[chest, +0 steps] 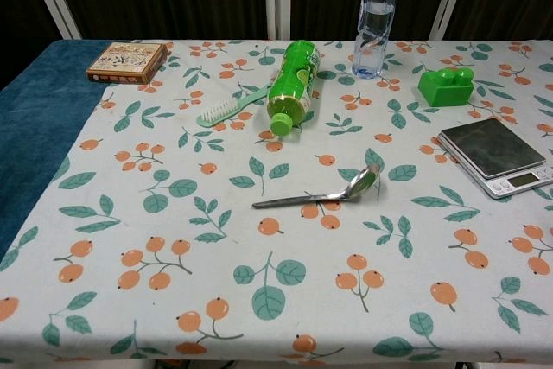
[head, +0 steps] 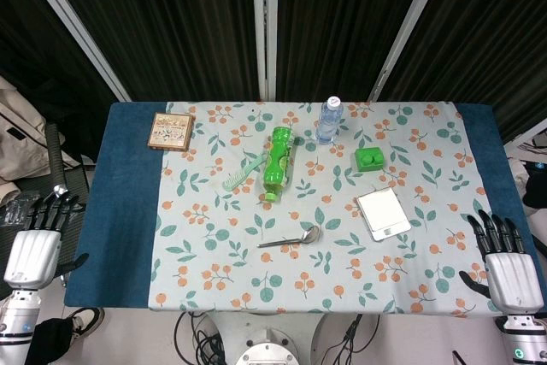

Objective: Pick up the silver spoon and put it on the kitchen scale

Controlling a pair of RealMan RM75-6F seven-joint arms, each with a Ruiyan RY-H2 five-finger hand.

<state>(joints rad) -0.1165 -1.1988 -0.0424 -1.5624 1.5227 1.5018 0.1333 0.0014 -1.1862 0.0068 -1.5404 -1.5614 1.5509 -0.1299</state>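
Our right hand (head: 510, 262) and left hand (head: 36, 244) both rest open and empty at the table edges. The spoon (head: 291, 238) lies well inward of our right fingers, handle pointing away from them, bowl toward the scale (head: 383, 213). We judge the right hand nearer.

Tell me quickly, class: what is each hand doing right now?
Left hand: open, holding nothing, off the table's left edge.
Right hand: open, holding nothing, at the table's right edge.

No text, brand or number can be read: the print on the box lid (chest: 126, 60) and the green bottle's label (chest: 295, 75) is too blurred.
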